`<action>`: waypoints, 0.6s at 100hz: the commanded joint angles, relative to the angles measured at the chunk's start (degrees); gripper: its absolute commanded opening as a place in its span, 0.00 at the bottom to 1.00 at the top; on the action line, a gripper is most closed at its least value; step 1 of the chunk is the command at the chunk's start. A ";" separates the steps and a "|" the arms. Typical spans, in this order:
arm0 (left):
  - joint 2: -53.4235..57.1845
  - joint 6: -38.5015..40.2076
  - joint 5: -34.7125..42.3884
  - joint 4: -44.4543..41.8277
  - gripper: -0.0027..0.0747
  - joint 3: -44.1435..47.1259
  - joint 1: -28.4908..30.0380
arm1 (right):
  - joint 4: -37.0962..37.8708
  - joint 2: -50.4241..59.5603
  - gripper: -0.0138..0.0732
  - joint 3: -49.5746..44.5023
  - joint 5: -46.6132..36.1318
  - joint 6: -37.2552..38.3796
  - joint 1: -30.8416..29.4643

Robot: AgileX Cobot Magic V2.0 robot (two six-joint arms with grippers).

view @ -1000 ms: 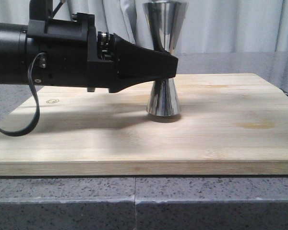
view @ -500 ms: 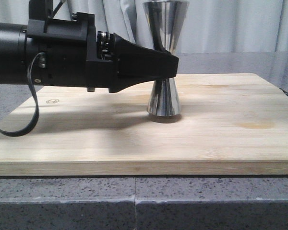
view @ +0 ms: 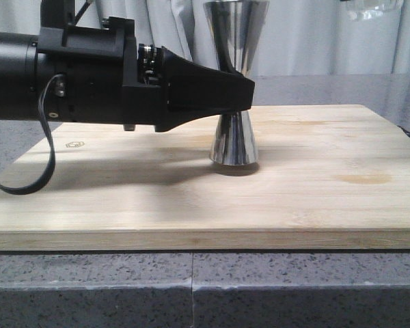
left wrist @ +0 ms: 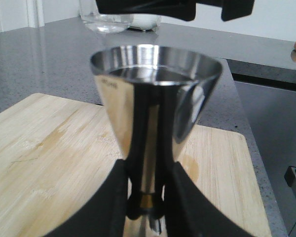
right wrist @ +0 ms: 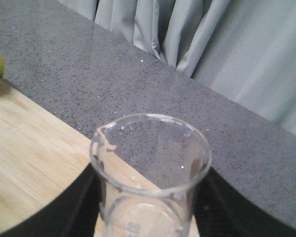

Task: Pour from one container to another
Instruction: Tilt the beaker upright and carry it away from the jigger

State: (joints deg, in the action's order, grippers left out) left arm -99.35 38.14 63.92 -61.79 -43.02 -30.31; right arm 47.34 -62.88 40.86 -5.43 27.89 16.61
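- Bracing the steel jigger at its narrow waist, the left gripper reaches in from the left of the front view, its black fingers pressed on either side of the gold band.
- The jigger stands upright on a pale wooden cutting board, its foot flat on the wood, and the board lies on a grey speckled surface.
- From the left wrist view, the jigger's wide upper cup faces up with its mouth open; whether it holds any liquid cannot be told.
- The right gripper is clamped around the lower body of the clear glass beaker, its dark fingers flanking the glass on both sides.
- The beaker is held upright in the air, well above the board. In the front view only a sliver of glass shows at the top edge, up and to the right of the jigger.
- The beaker's pour lip is visible on its rim. No liquid can be made out in the part of the beaker that shows.
- Judged step: carrying the beaker toward the jigger, with pouring not yet begun.
- Judged next move: bring the beaker's lip over the jigger's open mouth, then tilt it slowly, lip downward, while the left gripper steadies the jigger.
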 commanded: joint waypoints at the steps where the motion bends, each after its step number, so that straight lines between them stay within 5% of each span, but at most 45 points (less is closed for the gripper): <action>1: 2.81 0.67 4.88 2.54 0.01 -1.54 0.02 | -0.24 0.11 0.31 -0.39 -8.79 0.66 -2.36; 60: 2.81 0.67 4.88 2.48 0.01 -1.54 0.02 | -1.83 -15.33 0.31 -3.31 -36.91 -1.41 -12.19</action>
State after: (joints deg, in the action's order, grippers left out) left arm -99.35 38.37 64.04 -61.91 -43.02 -30.31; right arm 46.84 -78.00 36.27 -33.99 27.78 6.26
